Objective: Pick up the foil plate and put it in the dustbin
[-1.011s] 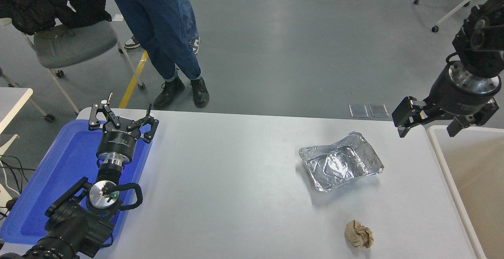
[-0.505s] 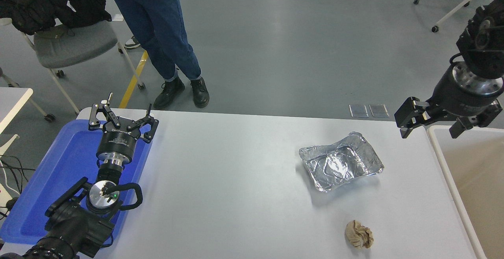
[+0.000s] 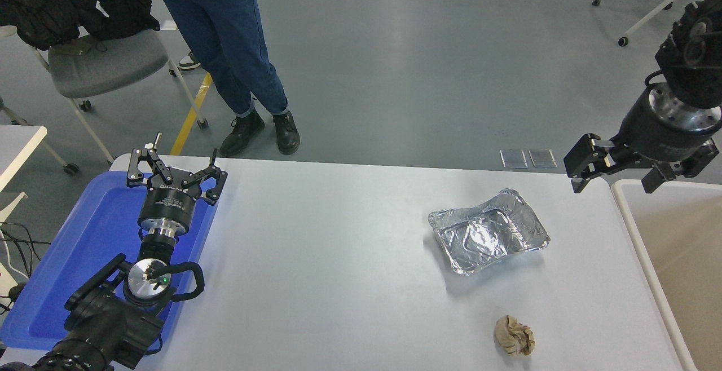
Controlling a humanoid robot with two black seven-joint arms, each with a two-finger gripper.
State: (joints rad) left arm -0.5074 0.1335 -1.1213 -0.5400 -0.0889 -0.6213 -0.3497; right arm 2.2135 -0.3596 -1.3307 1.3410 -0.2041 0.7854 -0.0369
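Foil plate waits as robot's right arm hangs at table's far corner

Foil plate [image 3: 488,238] lies flat on the white table [image 3: 338,258], right of centre, its open side up and its crinkled rim raised all round, with nothing touching it. That leaves the rim as the likeliest place for a grasp. The right gripper [image 3: 615,175], fingers spread and holding nothing, hangs above the table's far right corner, well apart from the plate and over the far end of the dustbin [image 3: 632,230]. The bin's thick cream rim runs just beside the table's right edge, so a carry from plate to bin would probably be short. The pick-up has not begun.

The left gripper [image 3: 176,171], also spread and empty, is parked over a blue tray [image 3: 67,258] at the table's left end, far from the work. A crumpled brown paper ball [image 3: 514,335] sits near the front edge, apart from the plate and clear of any likely path to the bin.

Much is cut off. Only part of the dustbin's rim and part of its beige inside show; its depth and contents cannot be made out. The right arm leaves the picture at the right edge. A person [image 3: 237,49] stands at the far side, seen only from the waist down. The plate's underside is hidden.
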